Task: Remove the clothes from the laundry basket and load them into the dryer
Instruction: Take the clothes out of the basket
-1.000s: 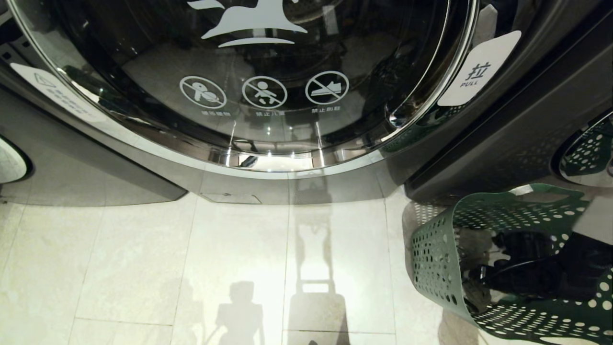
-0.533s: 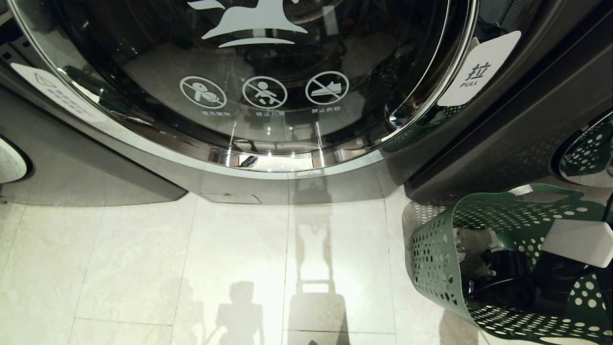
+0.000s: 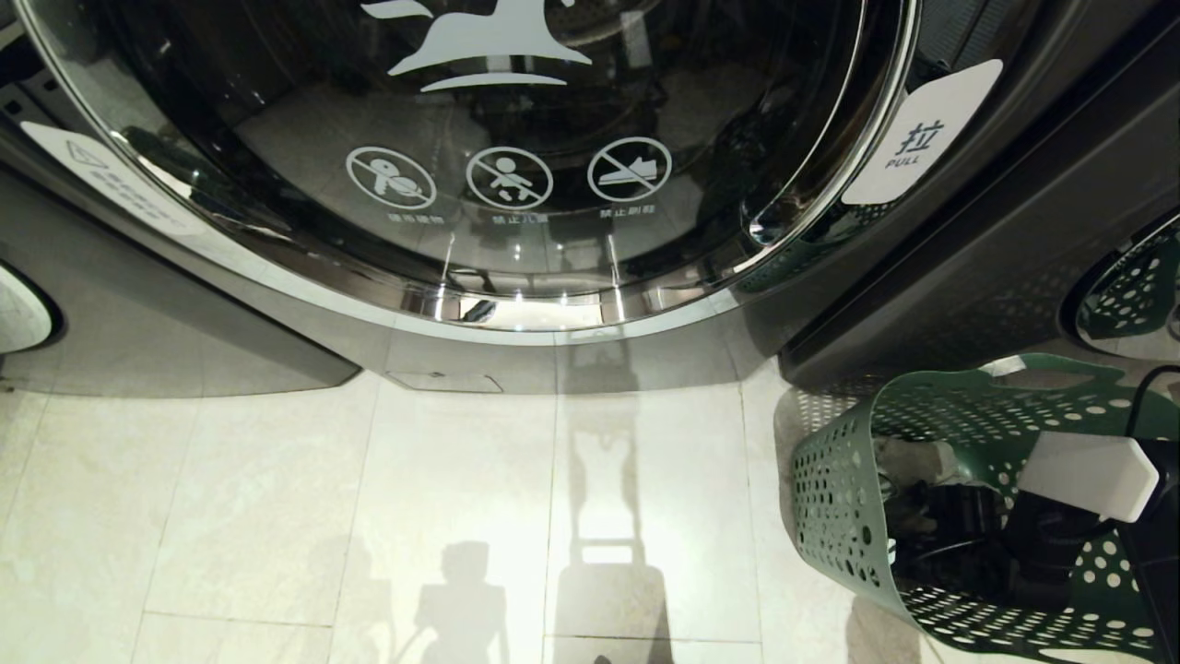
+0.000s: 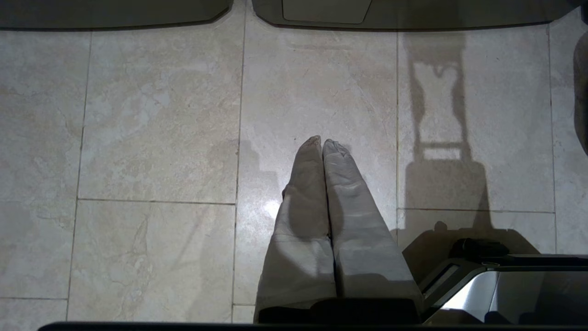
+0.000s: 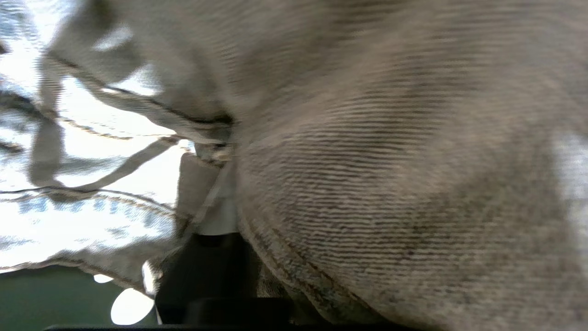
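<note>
Head view: laundry basket (image 3: 834,498) stood on the floor (image 3: 369,516), right of the dryer (image 3: 516,304) — door closed.
Right gripper (image 3: 931,503): inside the basket, against grey clothes (image 5: 390,184); jaws' state unclear.
Left gripper (image 4: 321,145): jaws together — above floor.

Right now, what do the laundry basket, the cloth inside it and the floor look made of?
Laundry basket: green moulded plastic, matte, walls punched with round holes. Cloth: grey ribbed knit, seemingly cotton-like; fibre uncertain. Floor: pale stone-look tile, polished, with grout lines and soft reflections.
</note>
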